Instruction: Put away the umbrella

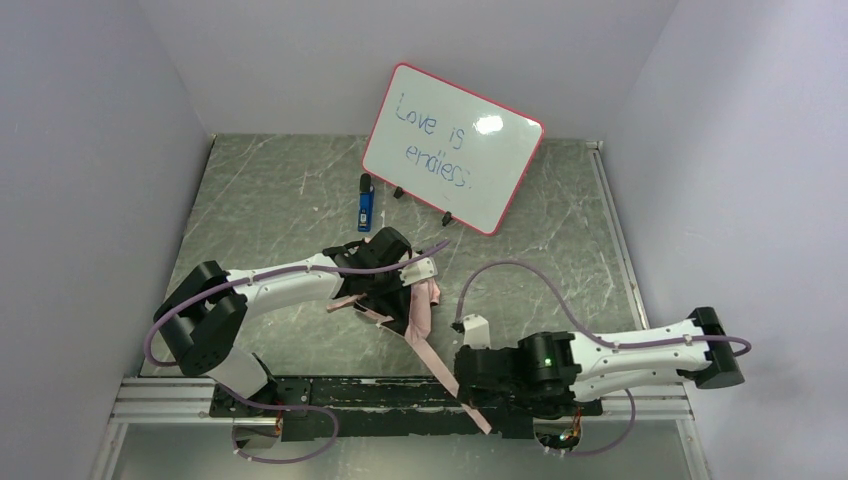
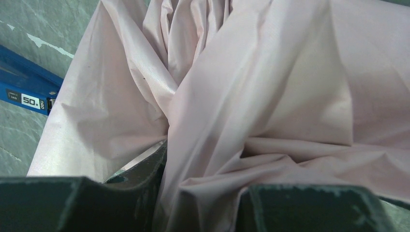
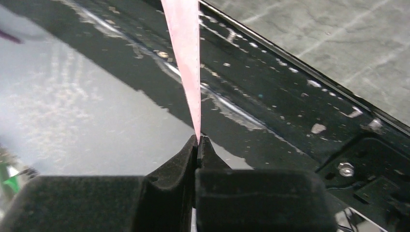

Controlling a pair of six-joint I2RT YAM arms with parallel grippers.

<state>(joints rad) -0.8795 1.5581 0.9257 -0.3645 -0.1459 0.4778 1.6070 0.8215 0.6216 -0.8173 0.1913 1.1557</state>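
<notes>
Now: left pincer [image 2: 203, 195] clamped on bunched umbrella [image 2: 251, 87] fabric; right pincer [image 3: 198, 145] pinched tight on pink strap [image 3: 186, 48].

The tabletop [image 1: 270, 190] is a dark grey-green stone-look slab with pale veins, walled in on three sides. At its far edge a red-framed whiteboard [image 1: 452, 148] stands tilted on small black feet, with blue handwriting on it. Just in front of its left corner lies a small blue stick-shaped item [image 1: 366, 205] with a black end. Near the middle lies the bunched pink umbrella [image 1: 425, 300], a narrow strip of it trailing over the black base plate [image 1: 400, 392] at the near edge.
</notes>
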